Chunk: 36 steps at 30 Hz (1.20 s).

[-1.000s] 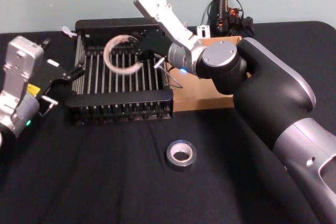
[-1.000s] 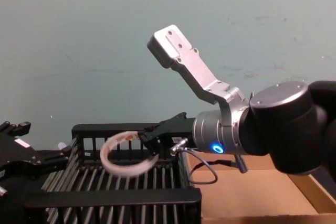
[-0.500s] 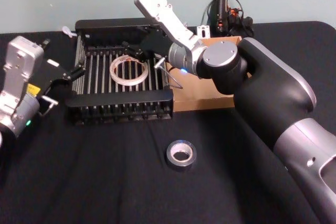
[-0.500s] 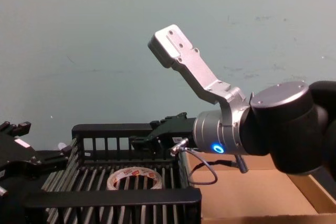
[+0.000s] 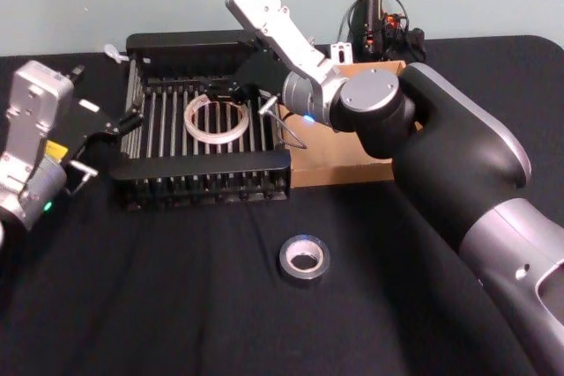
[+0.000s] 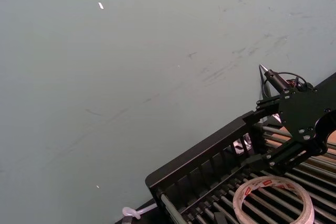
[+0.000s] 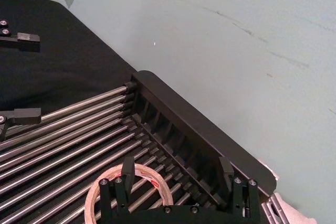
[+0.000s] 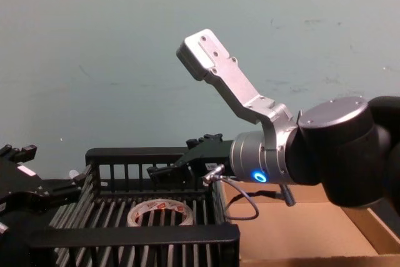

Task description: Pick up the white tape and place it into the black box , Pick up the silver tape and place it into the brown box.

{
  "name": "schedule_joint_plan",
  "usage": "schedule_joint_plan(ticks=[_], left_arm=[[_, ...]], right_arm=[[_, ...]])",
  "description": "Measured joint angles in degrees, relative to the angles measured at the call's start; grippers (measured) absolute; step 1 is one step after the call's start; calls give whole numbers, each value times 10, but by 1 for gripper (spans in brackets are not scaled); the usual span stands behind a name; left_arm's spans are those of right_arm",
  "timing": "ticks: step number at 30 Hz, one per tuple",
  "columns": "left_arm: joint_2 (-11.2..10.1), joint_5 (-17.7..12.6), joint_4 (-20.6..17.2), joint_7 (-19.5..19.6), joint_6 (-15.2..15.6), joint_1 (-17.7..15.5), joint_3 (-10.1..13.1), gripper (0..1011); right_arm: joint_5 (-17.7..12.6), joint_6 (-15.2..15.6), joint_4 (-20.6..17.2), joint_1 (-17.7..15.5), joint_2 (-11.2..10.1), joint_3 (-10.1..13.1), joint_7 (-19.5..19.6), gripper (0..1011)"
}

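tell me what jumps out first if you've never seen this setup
The big right arm reaches across the table, its right gripper open over the black box. The white tape lies flat on the crate's slatted floor just below it. The silver tape sits alone on the black cloth, nearer the robot.

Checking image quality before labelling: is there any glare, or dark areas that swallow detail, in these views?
Head view: the black tablecloth reads as flat dark; the silver tape stands out clearly. Chest view: a blue light glows on the right arm; the white tape is legible inside the black box. Left wrist view: small bright specks dot the wall.
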<state>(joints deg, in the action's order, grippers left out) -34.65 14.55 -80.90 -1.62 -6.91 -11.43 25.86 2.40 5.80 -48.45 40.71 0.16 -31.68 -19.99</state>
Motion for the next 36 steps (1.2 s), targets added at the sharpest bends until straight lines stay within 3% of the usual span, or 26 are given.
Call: schedule_joint_plan(ticks=[15, 20, 29, 36], left_arm=[[0, 0, 0, 0, 0, 0, 0, 1001], [0, 0, 0, 0, 0, 0, 0, 1001], [0, 0, 0, 0, 0, 0, 0, 1001], [0, 0, 0, 0, 0, 0, 0, 1001]], right_arm=[[0, 0, 0, 0, 0, 0, 0, 1000], [-2, 1, -19, -7, -6, 8, -5, 1000], [-23, 28, -116, -43, -39, 33, -20, 1000], [-47, 60, -222, -95, -87, 60, -25, 1000]])
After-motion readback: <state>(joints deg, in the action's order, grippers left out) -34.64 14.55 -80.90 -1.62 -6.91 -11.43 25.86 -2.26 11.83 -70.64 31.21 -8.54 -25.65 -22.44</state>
